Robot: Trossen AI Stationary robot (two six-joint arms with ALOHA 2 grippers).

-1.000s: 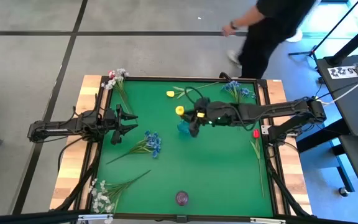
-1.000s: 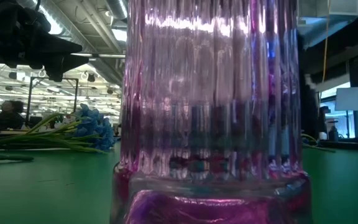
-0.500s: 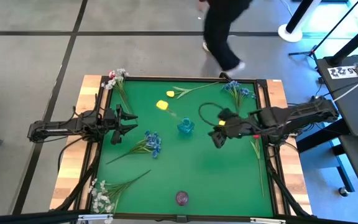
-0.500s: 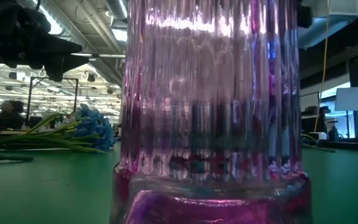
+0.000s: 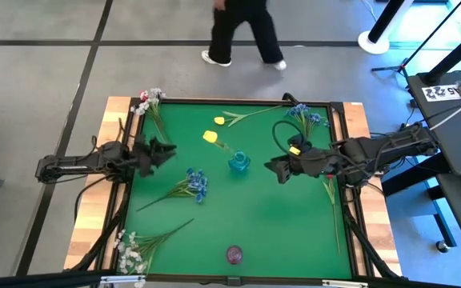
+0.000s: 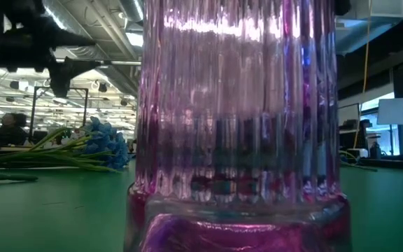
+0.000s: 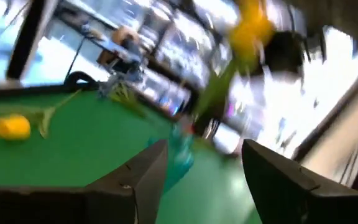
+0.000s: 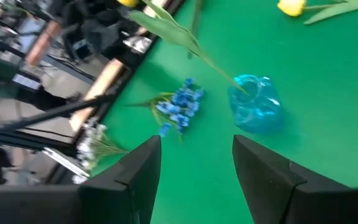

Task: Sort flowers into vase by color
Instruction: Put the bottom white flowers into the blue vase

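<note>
A yellow tulip (image 5: 210, 137) stands with its stem in the small blue vase (image 5: 239, 163) at mid-table and leans toward the far left. My right gripper (image 5: 282, 170) hovers open and empty just right of that vase (image 8: 257, 104). My left gripper (image 5: 162, 152) is open and empty at the table's left, pointing toward the vase (image 7: 179, 155). A second yellow tulip (image 5: 219, 121) lies flat near the far edge. One blue cluster (image 5: 196, 184) lies left of centre, and another (image 5: 306, 116) lies at the far right. A white spray (image 5: 130, 248) lies at the near left corner.
A purple ribbed vase (image 5: 234, 254) stands by the near edge and fills the low view (image 6: 236, 126). White and red blossoms (image 5: 149, 98) lie at the far left corner. A long green stem (image 5: 334, 216) lies along the right edge. A person (image 5: 242, 32) walks beyond the far edge.
My right gripper has let go of the yellow tulip over the blue vase, drawn back toward the table's right edge and rolled. The tulip stays in the vase, now leaning far-left. My left gripper has rolled in place. The person has walked leftward.
</note>
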